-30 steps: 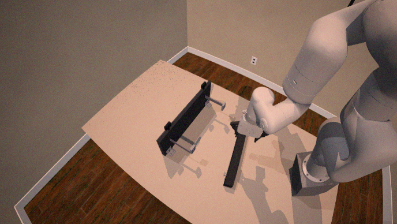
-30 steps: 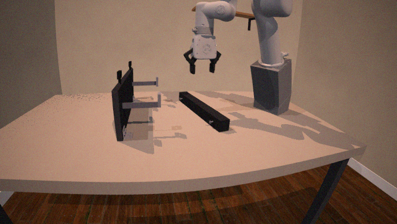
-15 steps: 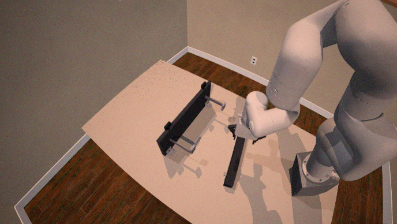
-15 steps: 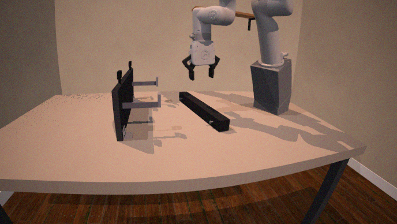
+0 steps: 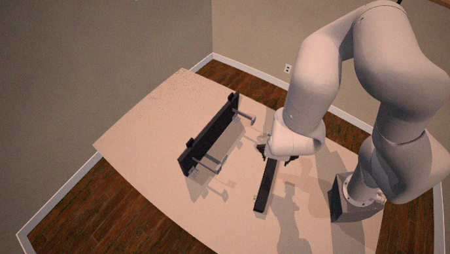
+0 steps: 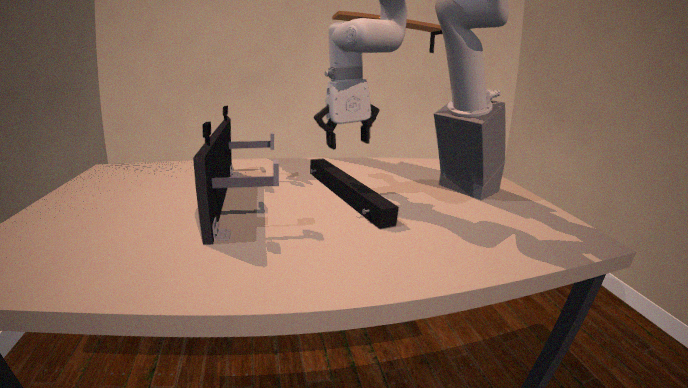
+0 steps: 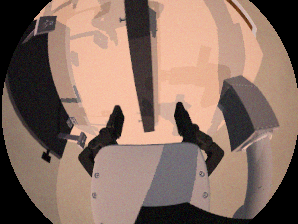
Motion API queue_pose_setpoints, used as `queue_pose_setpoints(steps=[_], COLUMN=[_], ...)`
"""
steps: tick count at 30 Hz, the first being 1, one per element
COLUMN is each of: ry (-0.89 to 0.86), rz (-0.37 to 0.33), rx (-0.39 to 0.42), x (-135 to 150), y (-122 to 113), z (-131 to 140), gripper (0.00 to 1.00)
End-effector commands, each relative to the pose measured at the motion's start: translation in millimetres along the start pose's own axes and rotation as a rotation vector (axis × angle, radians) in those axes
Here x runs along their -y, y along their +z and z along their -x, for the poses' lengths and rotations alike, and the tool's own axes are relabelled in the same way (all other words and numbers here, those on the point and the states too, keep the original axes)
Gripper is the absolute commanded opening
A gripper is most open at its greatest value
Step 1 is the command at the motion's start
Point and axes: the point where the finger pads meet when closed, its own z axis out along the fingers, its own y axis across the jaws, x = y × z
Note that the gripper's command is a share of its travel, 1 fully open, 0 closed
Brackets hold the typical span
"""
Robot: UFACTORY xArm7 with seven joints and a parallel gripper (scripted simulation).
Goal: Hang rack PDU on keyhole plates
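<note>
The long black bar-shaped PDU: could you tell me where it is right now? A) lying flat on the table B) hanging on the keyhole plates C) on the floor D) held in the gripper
A: the long black bar-shaped PDU lies flat on the tan table, below the open, empty gripper and apart from the black upright backboard.

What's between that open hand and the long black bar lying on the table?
Nothing visible. The hand hangs open and empty above the far end of the black PDU, with only air between them. The backboard with its two keyhole arms stands off to the side, apart from the bar.
</note>
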Motion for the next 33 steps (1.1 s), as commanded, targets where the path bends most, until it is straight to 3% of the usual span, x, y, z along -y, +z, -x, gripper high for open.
queue_pose_setpoints(steps=[1,33], ry=[-0.006,-0.006], rz=[-0.117,-0.117], rx=[0.022,0.022], x=[1,4], y=[11,34], z=[-2,-1], gripper=[0.97,0.97])
